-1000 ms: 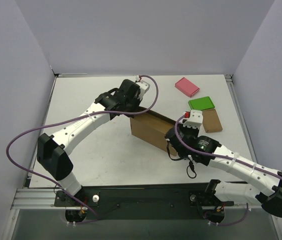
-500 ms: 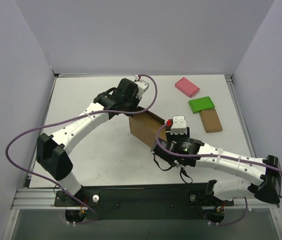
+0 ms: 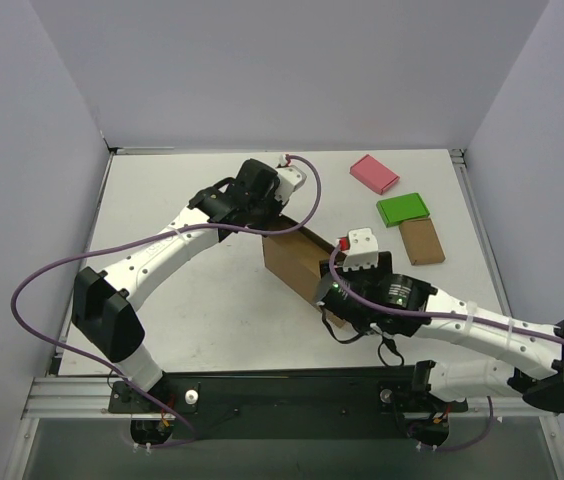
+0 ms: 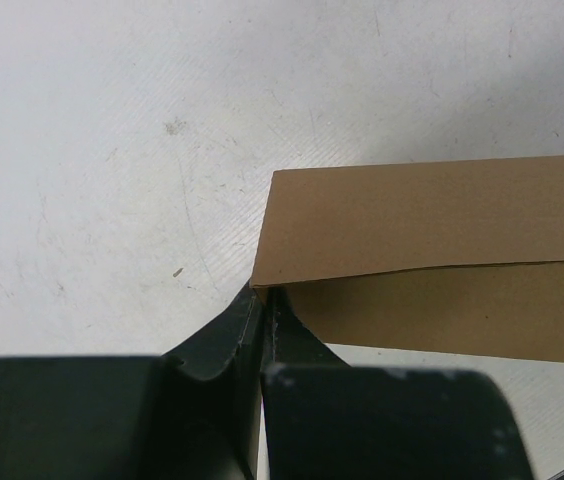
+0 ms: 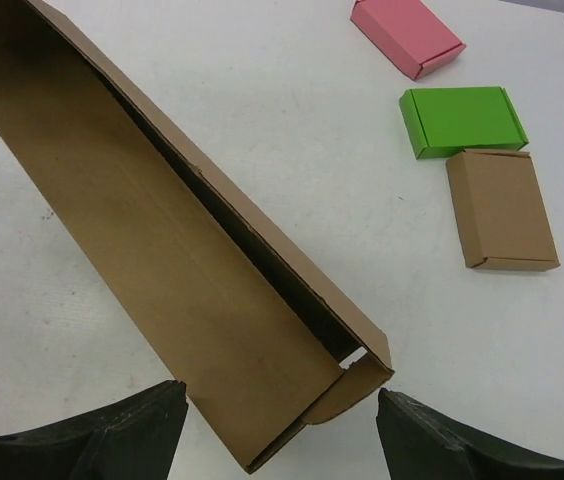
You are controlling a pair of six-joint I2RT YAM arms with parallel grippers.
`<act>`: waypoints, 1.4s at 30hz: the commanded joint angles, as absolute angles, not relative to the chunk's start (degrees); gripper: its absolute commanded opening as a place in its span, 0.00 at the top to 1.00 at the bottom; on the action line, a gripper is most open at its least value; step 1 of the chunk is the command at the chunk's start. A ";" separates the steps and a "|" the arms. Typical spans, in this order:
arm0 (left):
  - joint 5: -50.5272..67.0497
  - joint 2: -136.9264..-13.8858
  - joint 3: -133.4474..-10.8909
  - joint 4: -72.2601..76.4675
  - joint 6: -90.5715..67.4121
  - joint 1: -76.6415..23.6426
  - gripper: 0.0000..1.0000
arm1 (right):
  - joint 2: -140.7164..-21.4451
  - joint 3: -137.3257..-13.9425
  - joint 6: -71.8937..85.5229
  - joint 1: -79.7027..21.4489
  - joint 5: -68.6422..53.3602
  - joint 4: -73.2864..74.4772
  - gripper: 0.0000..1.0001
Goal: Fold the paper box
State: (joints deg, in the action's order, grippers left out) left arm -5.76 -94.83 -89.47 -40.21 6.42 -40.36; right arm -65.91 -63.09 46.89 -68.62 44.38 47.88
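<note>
Left end effector point(image 4: 265, 310) reaches across, pinching paper box point(image 4: 432, 225).

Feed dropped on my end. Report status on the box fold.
Left gripper shut on paper box corner. Right gripper open at its other end. Partly folded. Nothing in the way.

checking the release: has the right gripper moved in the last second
Yes: in the top view the right gripper has shifted left, away from the brown block.
</note>
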 commanded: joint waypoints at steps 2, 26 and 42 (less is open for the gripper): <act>-4.22 -95.10 -87.98 -44.91 7.21 -40.96 1.00 | -62.84 -67.49 46.84 -69.08 43.86 56.31 0.22; -2.81 -95.89 -89.21 -45.53 5.63 -40.78 1.00 | -68.11 -62.50 6.68 -63.63 41.14 32.09 0.39; -1.93 -96.24 -89.38 -45.26 2.99 -40.25 1.00 | -70.13 -59.94 8.35 -67.15 37.00 30.15 0.21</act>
State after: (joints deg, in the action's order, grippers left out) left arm -5.28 -94.83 -89.49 -40.27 4.58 -40.25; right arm -68.31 -60.49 7.42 -66.39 39.57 29.87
